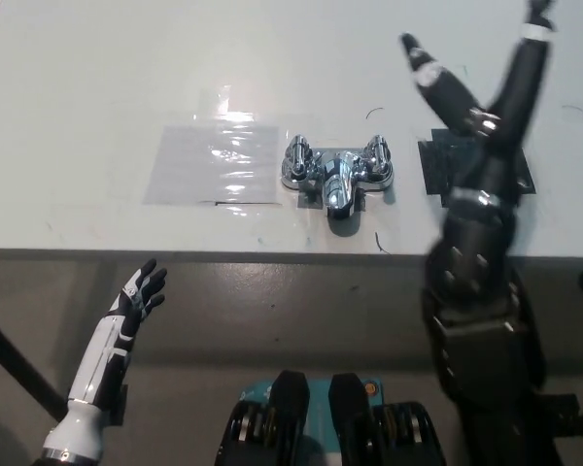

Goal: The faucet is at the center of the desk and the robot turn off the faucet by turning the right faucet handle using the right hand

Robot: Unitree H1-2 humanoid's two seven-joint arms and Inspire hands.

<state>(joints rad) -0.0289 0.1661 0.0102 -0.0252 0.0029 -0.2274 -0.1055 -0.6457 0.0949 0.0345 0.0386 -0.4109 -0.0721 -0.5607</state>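
Observation:
A chrome faucet (336, 173) stands at the middle of the white desk (97, 87), its spout toward the front edge. Its right handle (377, 155) and left handle (297, 155) are both in full view. My black right hand (486, 87) is raised to the right of the faucet, clear of it, fingers spread wide and open, holding nothing. Its forearm crosses the desk's front edge. My white left hand (141, 296) rests below the desk's front edge at the lower left, fingers apart and open.
A clear plastic sheet (214, 163) lies flat on the desk left of the faucet. A patch of black tape (445, 160) lies to its right, partly hidden by my right arm.

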